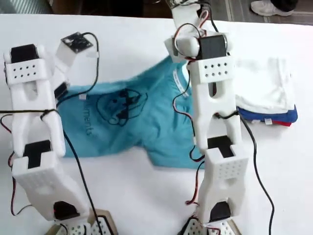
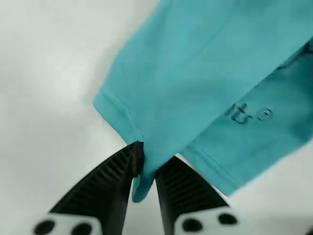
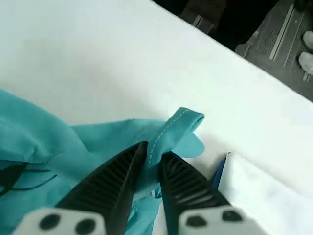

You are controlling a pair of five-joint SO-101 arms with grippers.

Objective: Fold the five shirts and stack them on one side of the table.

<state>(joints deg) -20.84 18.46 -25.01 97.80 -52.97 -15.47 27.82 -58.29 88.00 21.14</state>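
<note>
While the teal shirt [image 1: 132,117] lies spread across the middle of the white counter [image 1: 122,196], both arms have a grip on it. The left arm [image 1: 34,122] stands over the shirt's end where the dark lettering runs. In the left wrist view its jaws are drawn almost together, with a fold of teal cloth [image 2: 205,73] pinched between the two ribbed black fingers [image 2: 105,188]. A small tongue of fabric hangs out below the pinch, and a stitched hem runs up from it toward the pale counter [image 2: 39,73]. The right arm [image 1: 215,98] reaches over the shirt's other end, near the neck opening. Its jaws are just as narrow. They close on a hemmed edge with pale stitching, which stands up in a small loop above the fingers [image 3: 115,181] in the right wrist view, and the rest of the shirt [image 3: 49,147] bunches behind them. Whether either pinched edge is lifted off the counter I cannot tell. A dark printed drawing [image 1: 120,105] shows on the shirt's chest, between the two arms.

Just beside the right arm, on the side away from the left arm, sits a stack of folded shirts [image 1: 266,90]. It has a white one on top, a blue one [image 1: 274,116] under it and a red edge [image 1: 283,123] at the bottom. The stack's white top [image 3: 264,196] and a sliver of blue [image 3: 218,171] lie close to the right jaws, apart from the teal cloth.
</note>
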